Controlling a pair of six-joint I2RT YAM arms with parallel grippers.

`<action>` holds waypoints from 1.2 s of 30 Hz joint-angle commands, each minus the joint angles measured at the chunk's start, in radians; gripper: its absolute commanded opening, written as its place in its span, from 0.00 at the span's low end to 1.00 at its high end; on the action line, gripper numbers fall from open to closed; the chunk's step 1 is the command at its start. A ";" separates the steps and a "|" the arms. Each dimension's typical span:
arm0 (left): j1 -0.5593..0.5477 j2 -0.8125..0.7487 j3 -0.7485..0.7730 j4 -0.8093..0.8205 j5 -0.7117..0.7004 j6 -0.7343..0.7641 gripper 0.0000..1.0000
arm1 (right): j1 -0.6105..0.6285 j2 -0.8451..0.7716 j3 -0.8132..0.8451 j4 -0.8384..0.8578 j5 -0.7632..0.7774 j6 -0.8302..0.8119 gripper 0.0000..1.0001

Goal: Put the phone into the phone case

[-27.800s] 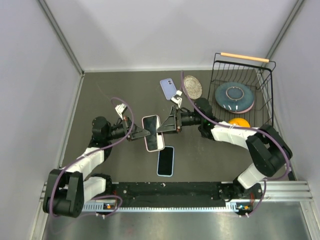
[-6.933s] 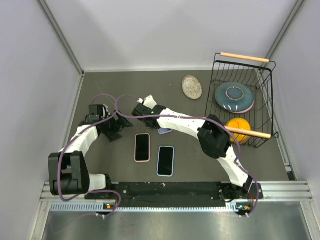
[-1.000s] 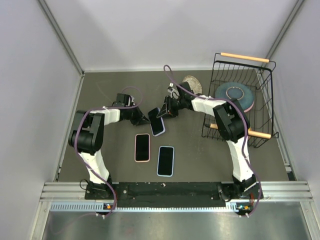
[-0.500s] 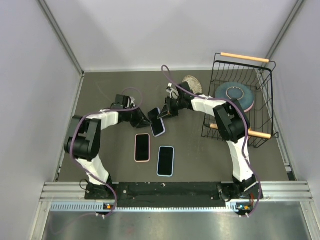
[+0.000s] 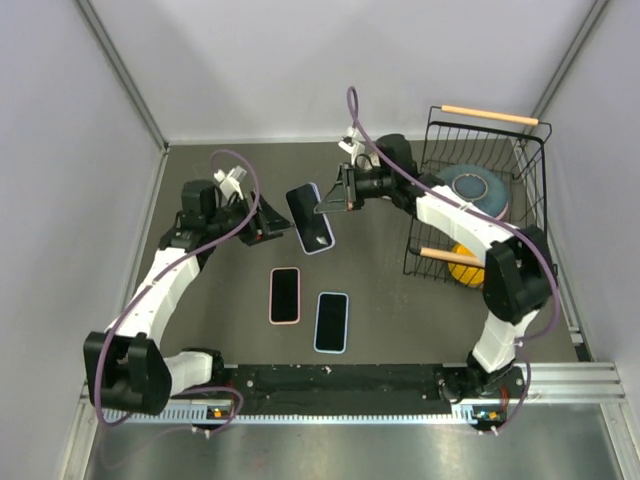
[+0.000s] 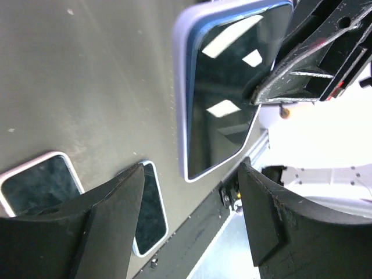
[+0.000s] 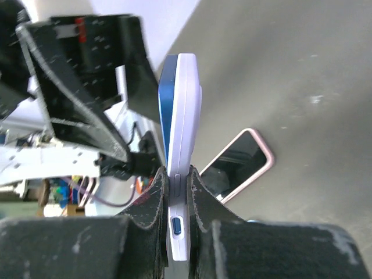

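A blue phone (image 5: 313,222) sits inside a lavender phone case (image 5: 300,196) and hangs tilted above the table, screen up. My right gripper (image 5: 335,203) is shut on its long edge by the side buttons; the right wrist view shows both fingers pressed on the case (image 7: 187,116) at the gripper (image 7: 179,186). A blue rim stands slightly proud of the case (image 6: 181,87) along one edge. My left gripper (image 5: 275,226) hangs just left of the phone, open and apart from it, its fingers (image 6: 96,226) holding nothing.
A pink-cased phone (image 5: 285,295) and a light-blue-cased phone (image 5: 331,321) lie flat near the front. A wire basket (image 5: 424,232) at the right holds a blue plate (image 5: 475,188) and an orange object (image 5: 462,272).
My left gripper has opened, let go of the cased phone and moved toward the back. My right gripper has lifted the phone and carried it slightly toward the back.
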 commanded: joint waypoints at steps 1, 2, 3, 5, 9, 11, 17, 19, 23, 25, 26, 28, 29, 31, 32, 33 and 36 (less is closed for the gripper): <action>0.000 -0.104 -0.036 0.073 0.171 0.010 0.71 | 0.013 -0.159 -0.092 0.143 -0.212 -0.001 0.00; 0.003 -0.142 -0.042 0.090 0.188 0.001 0.72 | 0.013 -0.181 -0.109 0.142 -0.220 -0.012 0.00; 0.004 -0.160 -0.049 0.110 0.199 -0.031 0.72 | 0.011 -0.209 -0.143 0.145 -0.224 -0.021 0.00; 0.010 -0.209 -0.092 0.217 0.236 -0.079 0.73 | 0.011 -0.267 -0.172 0.152 -0.235 -0.025 0.00; 0.012 -0.269 -0.184 0.447 0.282 -0.225 0.79 | 0.011 -0.322 -0.285 0.270 -0.304 0.070 0.00; 0.012 -0.286 -0.218 0.492 0.302 -0.245 0.79 | 0.013 -0.348 -0.338 0.405 -0.335 0.156 0.00; 0.012 -0.312 -0.292 0.659 0.323 -0.340 0.78 | 0.037 -0.416 -0.433 0.523 -0.333 0.232 0.00; 0.012 -0.311 -0.299 0.672 0.325 -0.346 0.77 | 0.057 -0.420 -0.447 0.545 -0.332 0.253 0.00; 0.010 -0.302 -0.339 0.790 0.337 -0.416 0.74 | 0.079 -0.416 -0.464 0.619 -0.333 0.307 0.00; 0.010 -0.297 -0.362 0.865 0.345 -0.473 0.69 | 0.082 -0.414 -0.471 0.642 -0.332 0.319 0.00; 0.009 -0.296 -0.365 0.873 0.345 -0.483 0.65 | 0.084 -0.413 -0.471 0.639 -0.329 0.319 0.00; -0.003 -0.291 -0.373 0.884 0.342 -0.495 0.49 | 0.085 -0.411 -0.473 0.636 -0.323 0.318 0.00; -0.010 -0.291 -0.375 0.891 0.340 -0.496 0.44 | 0.082 -0.410 -0.473 0.634 -0.318 0.319 0.00; -0.033 -0.282 -0.376 0.891 0.339 -0.493 0.27 | 0.085 -0.404 -0.470 0.619 -0.306 0.315 0.00; -0.039 -0.277 -0.375 0.876 0.339 -0.486 0.19 | 0.085 -0.396 -0.468 0.614 -0.303 0.315 0.02; -0.043 -0.271 -0.372 0.865 0.337 -0.469 0.08 | 0.085 -0.390 -0.462 0.611 -0.300 0.316 0.05; -0.051 -0.253 -0.356 0.746 0.326 -0.379 0.00 | 0.087 -0.367 -0.449 0.611 -0.296 0.325 0.14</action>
